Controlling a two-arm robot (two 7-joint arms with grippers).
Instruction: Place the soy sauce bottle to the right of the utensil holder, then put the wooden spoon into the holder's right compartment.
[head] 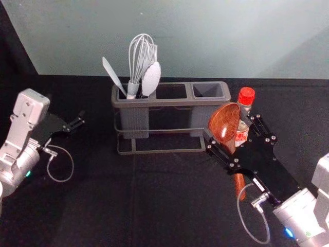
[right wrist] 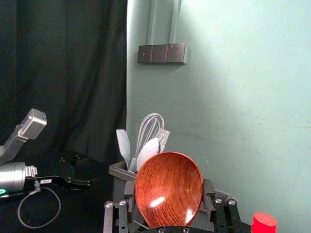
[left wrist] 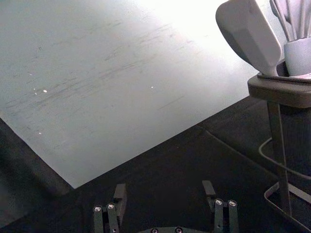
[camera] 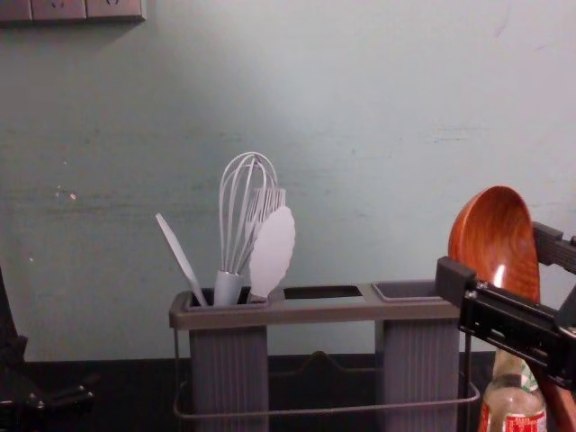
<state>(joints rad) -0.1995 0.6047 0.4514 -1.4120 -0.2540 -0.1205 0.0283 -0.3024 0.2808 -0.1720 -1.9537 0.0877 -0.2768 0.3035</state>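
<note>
My right gripper [head: 226, 127] is shut on the wooden spoon [head: 224, 121], its fingers on either side of the bowl; the handle hangs down below. In the right wrist view the right gripper [right wrist: 168, 188] flanks the spoon bowl [right wrist: 167, 187]. The grey utensil holder [head: 164, 103] lies just left of the spoon, its right compartment [head: 208, 90] empty. Right of the holder stands the red-capped soy sauce bottle [head: 246, 96], partly hidden by the right gripper; its label [camera: 525, 423] shows low in the chest view. My left gripper [head: 77, 123] is off to the left; in its wrist view the left gripper [left wrist: 164, 190] is open.
A whisk [head: 140, 59], a white spatula [head: 112, 74] and another pale utensil [head: 151, 78] stand in the holder's left compartment. A pale wall [head: 205, 36] rises behind the black table [head: 128, 206]. Free table lies in front of the holder.
</note>
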